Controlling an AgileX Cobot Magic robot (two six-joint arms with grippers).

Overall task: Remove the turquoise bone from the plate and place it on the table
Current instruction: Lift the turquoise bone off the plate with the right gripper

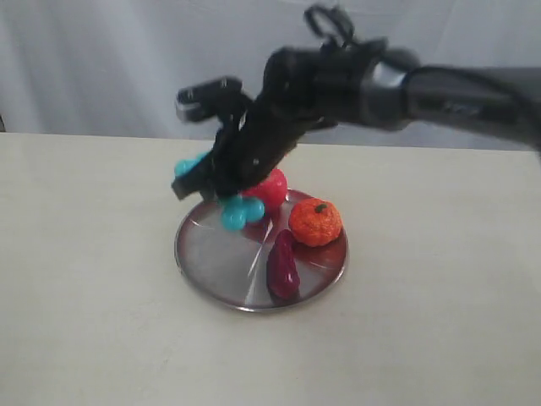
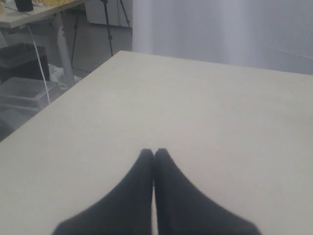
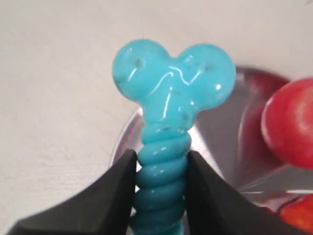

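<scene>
The turquoise bone (image 3: 168, 112) is clamped by its ribbed shaft between the two black fingers of my right gripper (image 3: 161, 169). In the exterior view the right gripper (image 1: 221, 182) reaches in from the right and holds the turquoise bone (image 1: 241, 211) just above the far left rim of the plate (image 1: 211, 254); one lobed end shows at each side of the fingers. The silver plate (image 3: 220, 132) lies below the bone on the cream table (image 1: 84, 279). My left gripper (image 2: 154, 152) is shut with nothing in it over bare table (image 2: 195, 107), and it is not in the exterior view.
On the plate lie an orange toy fruit (image 1: 315, 222), a dark red elongated toy (image 1: 282, 265) and a red round toy (image 1: 269, 189), the last right behind the gripper. The table's edge (image 2: 54, 100) and clutter beyond it show in the left wrist view.
</scene>
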